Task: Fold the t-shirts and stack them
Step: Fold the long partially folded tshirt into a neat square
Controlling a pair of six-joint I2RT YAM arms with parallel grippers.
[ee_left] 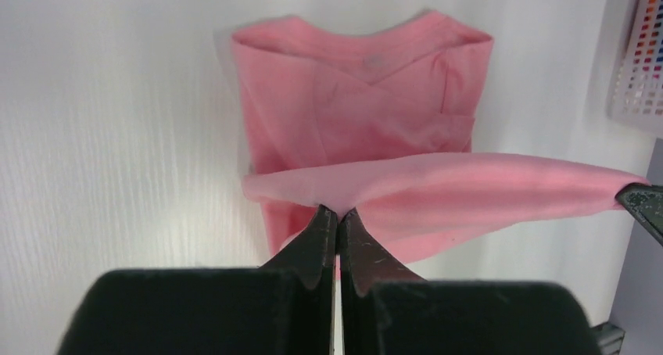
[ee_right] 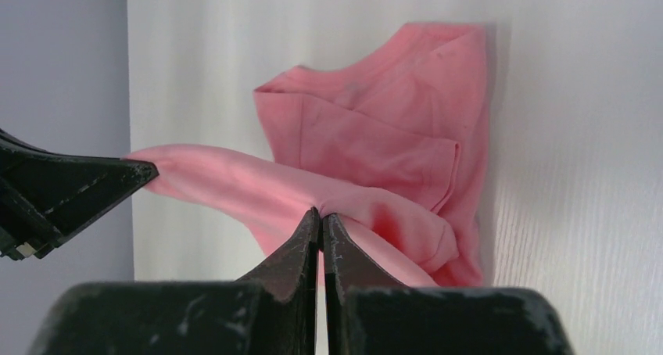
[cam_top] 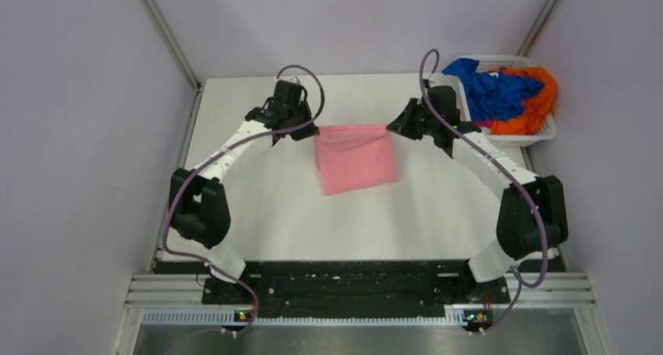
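Note:
The pink t-shirt (cam_top: 356,157) lies partly folded in the middle of the white table, sleeves tucked in. Its near edge is lifted and stretched between both grippers. My left gripper (cam_top: 310,131) is shut on the left corner of that edge, seen in the left wrist view (ee_left: 338,212) pinching pink cloth (ee_left: 438,183). My right gripper (cam_top: 393,126) is shut on the right corner, seen in the right wrist view (ee_right: 320,214) on the pink shirt (ee_right: 375,144). The blue t-shirt (cam_top: 489,89) and the orange t-shirt (cam_top: 535,105) lie crumpled in the basket.
A white slatted basket (cam_top: 532,136) stands at the table's far right corner, just beyond my right arm; its side shows in the left wrist view (ee_left: 637,58). Grey walls close in the table on the left, the back and the right.

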